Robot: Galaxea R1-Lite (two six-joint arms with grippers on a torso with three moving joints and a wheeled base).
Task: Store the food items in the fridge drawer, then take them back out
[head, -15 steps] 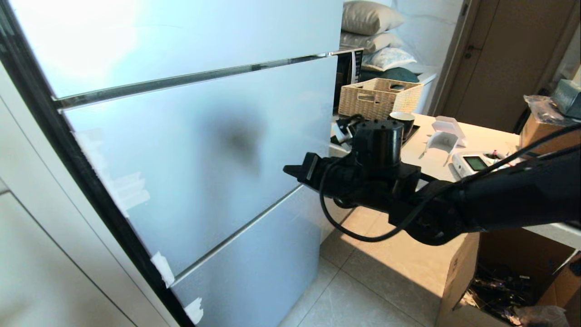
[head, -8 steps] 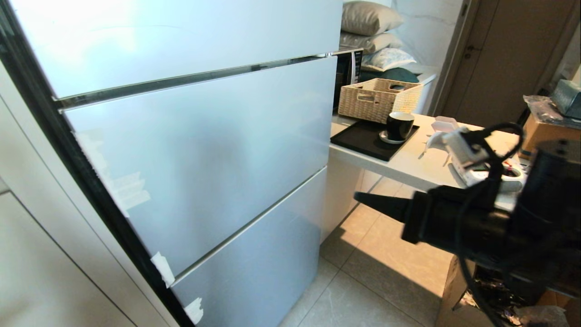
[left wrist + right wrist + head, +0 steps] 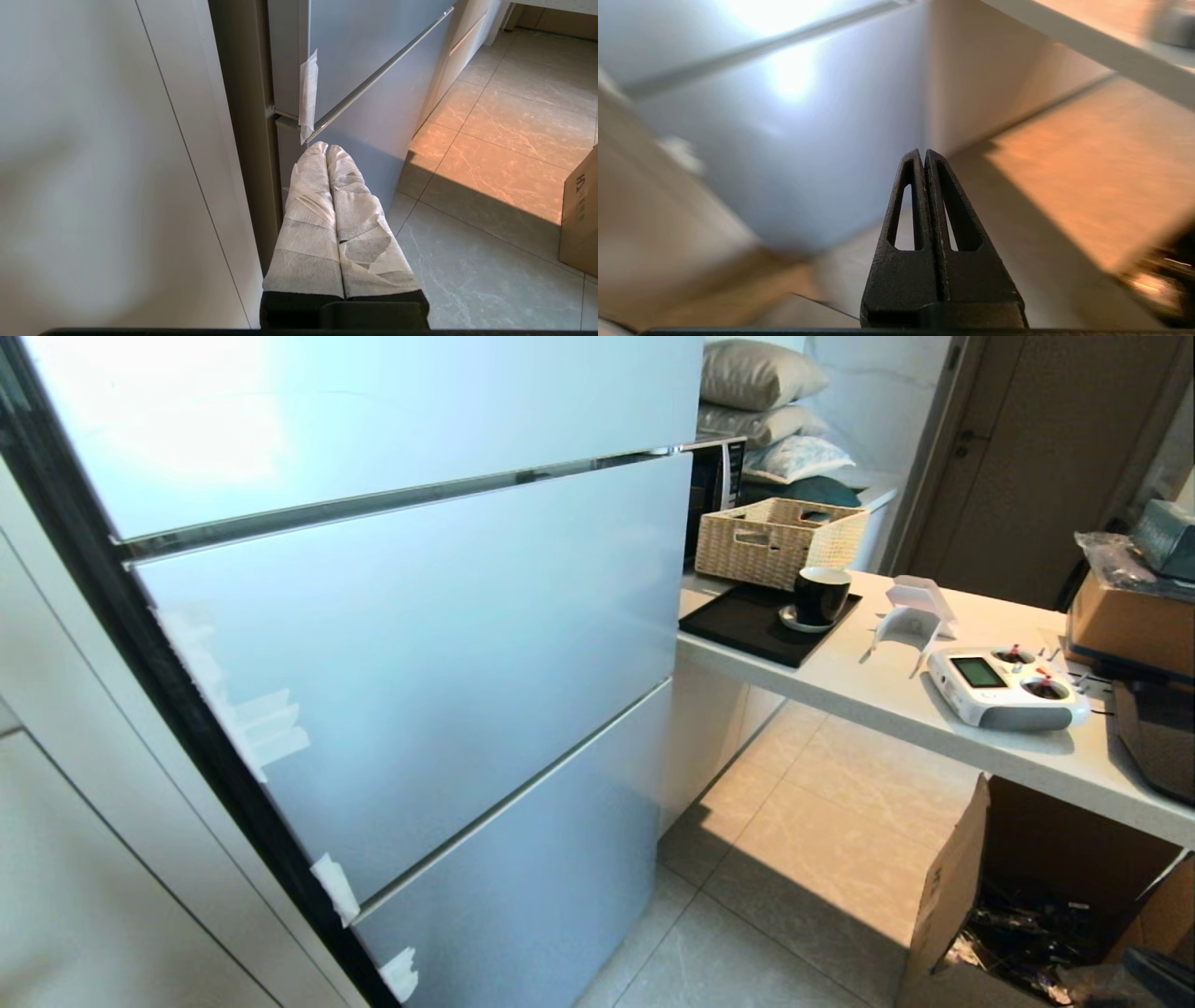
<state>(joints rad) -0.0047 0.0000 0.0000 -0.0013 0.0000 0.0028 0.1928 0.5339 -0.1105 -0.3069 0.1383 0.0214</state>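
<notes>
Gone from the head view is the black right arm that stretched across the matte silver-blue fridge door panels (image 3: 420, 644) a second ago; nothing of the robot shows there now but the tip of its right gripper in the bottom right corner. All panels sit flush and closed, so the clear-plastic fridge drawer is hidden behind them and its long axis cannot be read. No red fruit shows on the white bench (image 3: 868, 686) either, just a black mug, wicker basket and white remote controller.

Left wrist view: the left pincer (image 3: 327, 148), fingers wrapped in white tape, is clenched on nothing, parked low by the fridge's bottom corner near a strip of tape on the door edge.

Right wrist view, blurred: the black right pincer (image 3: 923, 153) is clenched, empty, aimed at the lower panel and floor.

My read: either all finished or not begun. Any next move means opening a panel first.
</notes>
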